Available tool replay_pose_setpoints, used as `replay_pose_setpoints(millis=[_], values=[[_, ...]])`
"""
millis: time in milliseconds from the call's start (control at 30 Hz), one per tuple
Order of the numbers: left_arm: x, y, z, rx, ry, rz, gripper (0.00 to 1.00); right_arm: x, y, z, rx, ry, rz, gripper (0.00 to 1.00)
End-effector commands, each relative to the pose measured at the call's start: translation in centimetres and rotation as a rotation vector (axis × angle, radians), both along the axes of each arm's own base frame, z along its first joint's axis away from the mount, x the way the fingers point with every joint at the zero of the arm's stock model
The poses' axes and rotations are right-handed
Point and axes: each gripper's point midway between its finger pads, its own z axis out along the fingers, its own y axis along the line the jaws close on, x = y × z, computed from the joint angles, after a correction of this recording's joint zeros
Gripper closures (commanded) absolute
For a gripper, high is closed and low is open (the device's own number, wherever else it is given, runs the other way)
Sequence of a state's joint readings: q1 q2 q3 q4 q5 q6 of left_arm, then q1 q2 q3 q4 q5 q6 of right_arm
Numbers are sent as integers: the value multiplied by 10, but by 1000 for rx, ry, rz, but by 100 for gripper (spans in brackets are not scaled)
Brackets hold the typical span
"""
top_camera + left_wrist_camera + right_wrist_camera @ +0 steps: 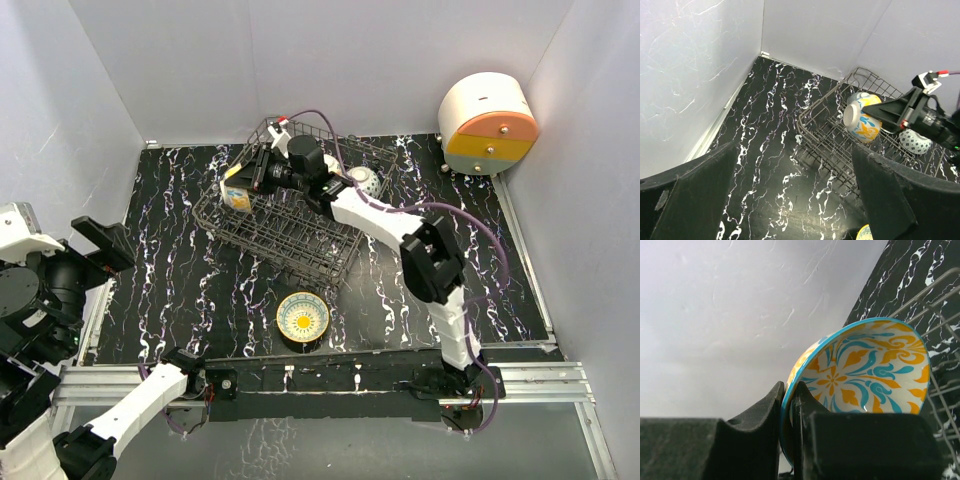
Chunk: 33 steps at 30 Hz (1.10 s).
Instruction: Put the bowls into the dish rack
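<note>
Orange-and-blue floral bowl [865, 370] pinched by its rim between the nearly closed fingers of the right gripper [788, 390], held on edge above the left end of the dish rack [290, 235]. In the right wrist view the fingers cover the bowl's lower rim, so contact with the wires cannot be told. From overhead, the gripper hides only part of this bowl. A pale patterned bowl [363, 180] lies at the rack's far right end, seemingly inside it and partly behind the right arm; its inside is not visible. The yellow sunflower bowl [303, 318] sits upright on the black marbled table [180, 290], near the rack's front side; the left wrist view cuts it off at the bottom edge. Left gripper [794, 150] spread wide and empty, well apart from the rack at the table's left edge. A round white container [487, 125] with orange and yellow fronts stands in the far right corner.
</note>
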State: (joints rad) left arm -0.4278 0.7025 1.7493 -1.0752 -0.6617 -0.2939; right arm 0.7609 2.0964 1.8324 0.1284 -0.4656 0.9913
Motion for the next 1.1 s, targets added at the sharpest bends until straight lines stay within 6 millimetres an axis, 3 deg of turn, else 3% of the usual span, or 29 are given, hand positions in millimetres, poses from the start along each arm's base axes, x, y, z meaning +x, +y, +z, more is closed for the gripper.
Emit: replay_pose_setpoints(millis=[0, 133, 533, 833, 1067], values=[[5, -2, 0, 23, -1, -8, 5, 3, 21, 50, 263, -22, 92, 92], [6, -1, -3, 32, 4, -4, 5, 35, 26, 33, 315, 17, 57, 92], [5, 1, -7, 78, 19, -5, 4, 88, 35, -30, 313, 56, -71, 92], [11, -1, -8, 117, 28, -21, 4, 107, 39, -68, 328, 112, -128, 92], [14, -3, -12, 139, 38, -29, 4, 107, 36, -96, 271, 154, -151, 91]])
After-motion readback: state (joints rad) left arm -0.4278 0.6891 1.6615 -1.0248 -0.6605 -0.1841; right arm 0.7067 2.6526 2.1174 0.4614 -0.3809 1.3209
